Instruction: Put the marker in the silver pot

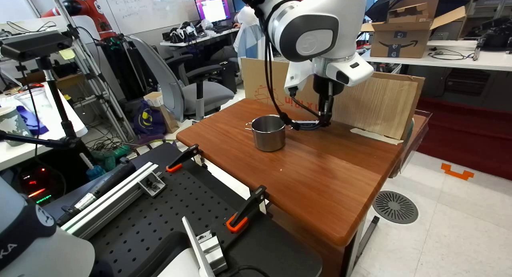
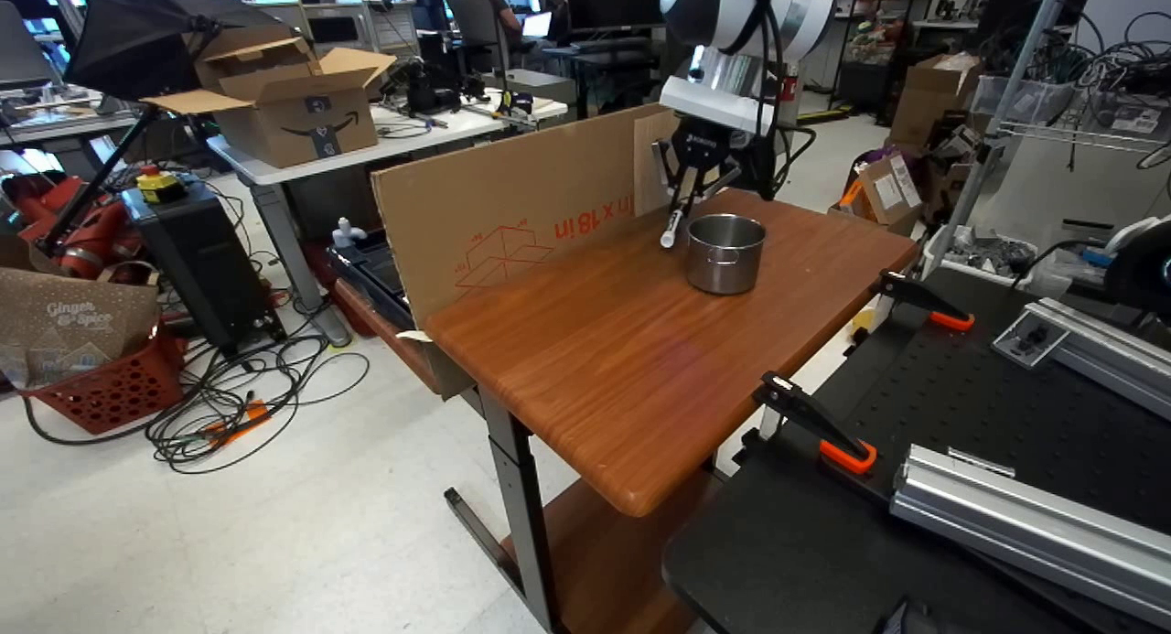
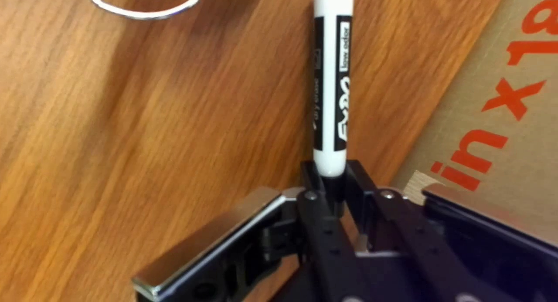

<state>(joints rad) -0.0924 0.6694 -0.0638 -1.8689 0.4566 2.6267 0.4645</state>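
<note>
Along the wooden table (image 2: 595, 359) in an exterior view, a cardboard panel (image 2: 485, 209) stands at left; next, I hold the marker (image 2: 671, 230) by its dark end, tilted, in my closed gripper (image 2: 681, 204); just right of it, the silver pot (image 2: 725, 263) stands upright.

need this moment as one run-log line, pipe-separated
hand: gripping marker by its black end | silver pot: upright on table | marker: outside silver pot | placement: not yet done

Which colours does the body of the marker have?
The marker has a white body with black printed panels; the wrist view shows this best.
</note>
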